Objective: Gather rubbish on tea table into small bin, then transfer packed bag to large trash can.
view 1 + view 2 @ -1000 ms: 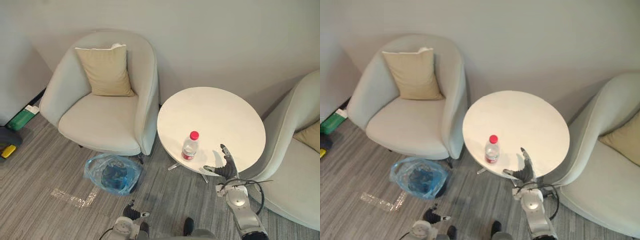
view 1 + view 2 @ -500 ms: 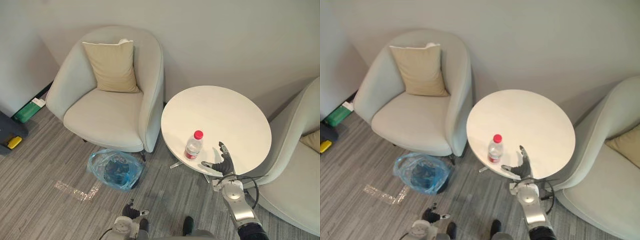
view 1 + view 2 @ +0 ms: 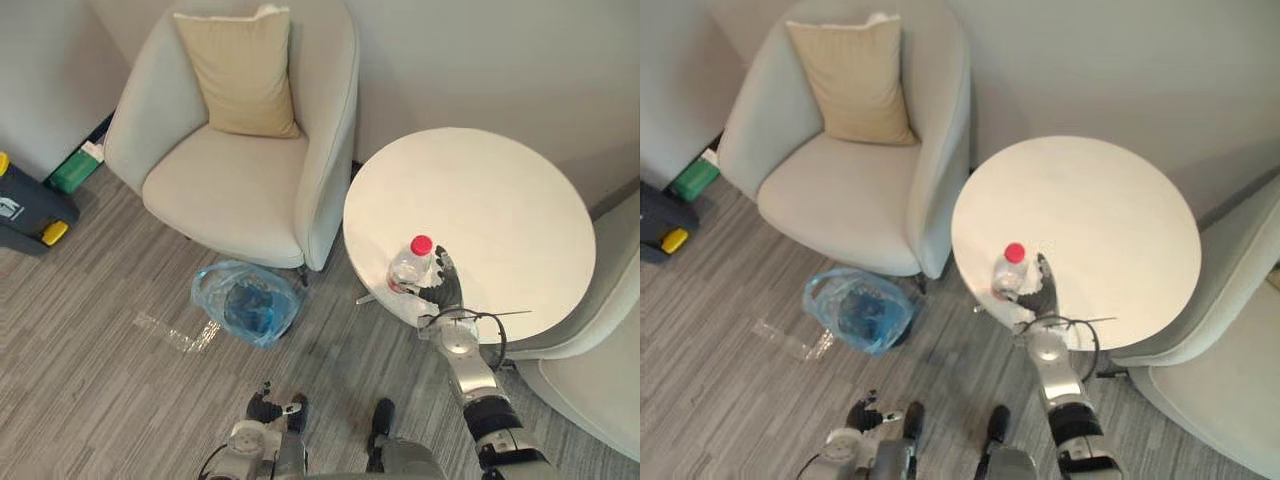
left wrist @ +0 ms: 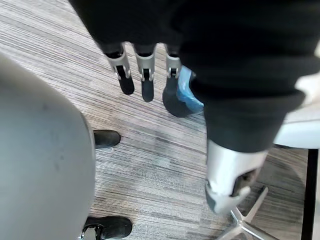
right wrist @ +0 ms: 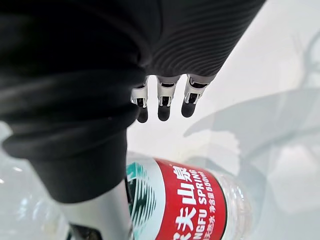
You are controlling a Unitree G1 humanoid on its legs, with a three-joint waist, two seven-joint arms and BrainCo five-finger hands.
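Bottle (image 3: 408, 270) stands upright on the tea table (image 3: 500, 190), just left of my right hand (image 3: 446, 291). Its fingers are straight, nothing grasped yet. My left hand (image 3: 264, 408) hangs low, well apart.

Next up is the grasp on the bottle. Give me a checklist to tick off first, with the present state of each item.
1. Bottle upright on the table, cap on: ok.
2. Right robot hand beside the bottle: ok.
3. Its fingers straight, reaching past the bottle, ready to close: ok.
4. Palm touching the bottle: cannot tell.
5. Small bin with its blue bag open, beside the armchair: ok.
6. Left robot hand open, low, away from the table: ok.
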